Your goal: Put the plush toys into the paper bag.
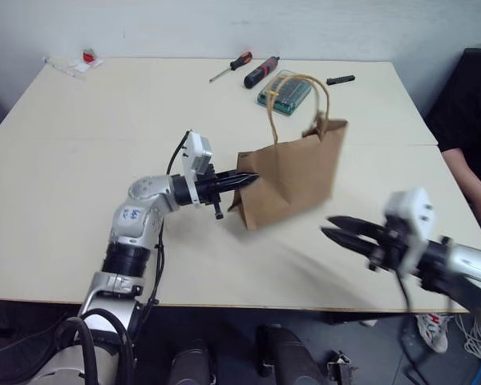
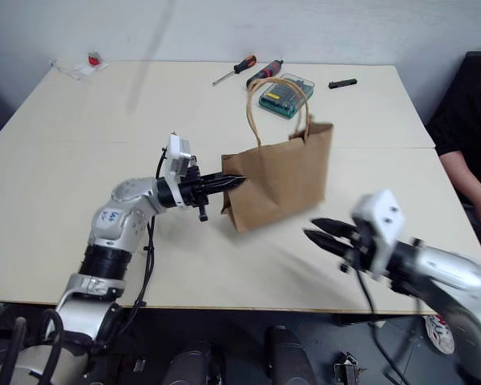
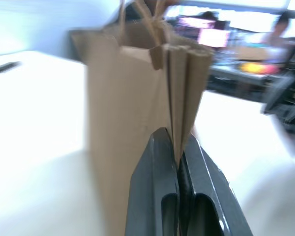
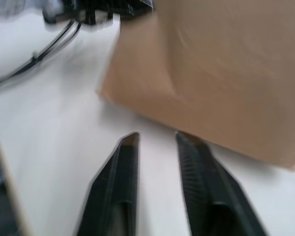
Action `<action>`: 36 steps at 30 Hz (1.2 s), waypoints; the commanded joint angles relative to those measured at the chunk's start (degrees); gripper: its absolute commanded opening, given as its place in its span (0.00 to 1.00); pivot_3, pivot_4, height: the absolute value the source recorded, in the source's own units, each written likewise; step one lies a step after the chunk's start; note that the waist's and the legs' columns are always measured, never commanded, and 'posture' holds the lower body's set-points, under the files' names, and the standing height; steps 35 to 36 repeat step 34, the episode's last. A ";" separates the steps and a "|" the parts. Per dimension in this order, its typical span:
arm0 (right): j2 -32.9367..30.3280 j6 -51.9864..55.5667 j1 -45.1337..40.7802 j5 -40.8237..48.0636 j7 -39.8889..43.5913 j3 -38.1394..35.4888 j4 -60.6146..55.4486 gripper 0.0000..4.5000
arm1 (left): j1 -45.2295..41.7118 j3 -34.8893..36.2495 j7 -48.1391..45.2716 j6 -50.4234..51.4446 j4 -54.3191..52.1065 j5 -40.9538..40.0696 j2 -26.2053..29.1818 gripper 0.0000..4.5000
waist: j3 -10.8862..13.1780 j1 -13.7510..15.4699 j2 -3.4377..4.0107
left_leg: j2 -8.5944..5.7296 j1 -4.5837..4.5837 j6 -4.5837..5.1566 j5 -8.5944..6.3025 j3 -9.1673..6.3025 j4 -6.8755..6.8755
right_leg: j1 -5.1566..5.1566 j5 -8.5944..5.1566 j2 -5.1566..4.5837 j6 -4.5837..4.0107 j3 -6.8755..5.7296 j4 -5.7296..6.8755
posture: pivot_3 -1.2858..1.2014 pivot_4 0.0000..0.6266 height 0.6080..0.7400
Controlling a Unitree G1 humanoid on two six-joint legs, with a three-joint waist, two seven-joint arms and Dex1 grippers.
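Gripping the side fold of the brown kraft paper bag, my left gripper points level across the pale wooden table, and its two black fingers are clamped tight on the bag's pleated edge, which I see pinched between them in the left wrist view. The bag stands near the middle of the table, tilted, its mouth upward, with its tan twisted-cord loop handles rising above the rim. My right gripper hangs over the right-hand part of the table, just beside the bag's lower corner but apart from it; its fingers stand parted with bare tabletop showing between them, holding nothing. I cannot see whether any plush toy is inside the bag, since the brown paper wall hides the contents from every camera. At the far side of the table, behind the bag, I see a clear green plastic case holding small tools, a screwdriver with a red and black handle, a stubby black and red tool beside it, and a small black object near the far right corner. At the far left corner lies a small red item on a white scrap. A person's arm in a dark sleeve rests at the right edge of the table.
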 commanded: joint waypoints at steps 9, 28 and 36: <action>-1.79 1.34 18.19 10.81 4.99 -31.60 -4.17 1.00 | -8.22 -7.62 -19.14 -15.44 20.49 8.54 -3.54 0.00 | 0.13 -0.54 -0.29 | 0.07 0.87 0.01 -0.16 -0.14 -0.19 | 0.96 0.02 0.06 0.00 0.08 -0.33 | 0.52 0.24 1.00; -18.06 -2.12 15.84 3.01 25.82 -25.51 21.47 1.00 | 17.13 17.19 -14.34 30.82 -29.56 -10.96 38.54 0.99 | 0.33 -1.01 -0.48 | 0.15 0.80 0.09 -0.26 -0.39 -0.19 | 0.80 -0.12 -0.11 0.02 0.12 -0.21 | 0.52 0.24 1.00; -23.30 -1.55 14.67 -1.30 36.17 -28.23 30.10 1.00 | 21.30 25.77 -15.61 33.96 -28.97 -14.33 48.37 0.99 | 0.36 -0.33 -0.53 | 0.09 0.84 0.15 -0.30 -0.43 -0.17 | 0.92 -0.12 -0.14 0.05 0.04 -0.32 | 0.52 0.24 1.00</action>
